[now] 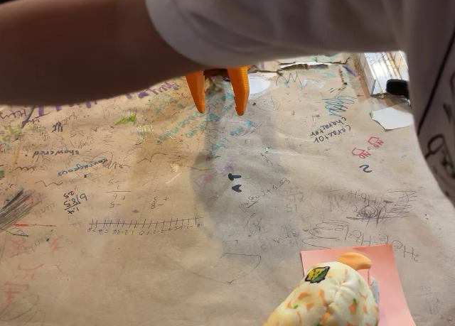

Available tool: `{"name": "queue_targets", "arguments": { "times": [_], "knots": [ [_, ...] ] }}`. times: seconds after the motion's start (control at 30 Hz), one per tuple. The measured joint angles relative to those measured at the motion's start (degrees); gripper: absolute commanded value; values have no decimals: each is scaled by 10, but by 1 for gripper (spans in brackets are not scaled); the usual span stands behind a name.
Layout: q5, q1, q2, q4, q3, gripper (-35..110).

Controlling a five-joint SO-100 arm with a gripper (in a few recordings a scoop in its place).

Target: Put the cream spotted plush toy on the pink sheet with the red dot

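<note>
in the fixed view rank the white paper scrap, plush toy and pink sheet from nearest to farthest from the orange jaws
1. White paper scrap: right of the gripper, near the table's far edge.
2 and 3. Cream spotted plush toy and pink sheet: both at the bottom right, the toy lying on the sheet; too close to rank.

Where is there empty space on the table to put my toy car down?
The biggest bare patch is the scribbled brown paper table cover, from the orange pincer down to the bottom left edge. There is also room on the right, between the white paper scrap and the pink sheet. The bottom right is crowded: the cream spotted plush toy sits there on the sheet.
</note>
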Motion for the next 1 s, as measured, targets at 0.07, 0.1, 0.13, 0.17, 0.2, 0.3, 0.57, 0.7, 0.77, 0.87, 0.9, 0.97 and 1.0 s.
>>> {"name": "queue_targets", "arguments": {
  "times": [0.07,0.1,0.13,0.17,0.2,0.3,0.57,0.7,0.77,0.87,0.9,0.97,1.0],
  "knots": [
    [0,0,0,0,0,22],
    [0,0,0,0,0,22],
    [0,0,0,0,0,22],
    [0,0,0,0,0,22],
    [0,0,0,0,0,22],
    [0,0,0,0,0,22],
    [0,0,0,0,0,22],
    [0,0,0,0,0,22],
    [0,0,0,0,0,22],
    [0,0,0,0,0,22],
    [0,0,0,0,0,22],
    [4,1,0,0,0,22],
    [5,6,0,0,0,22]
  ]
}}
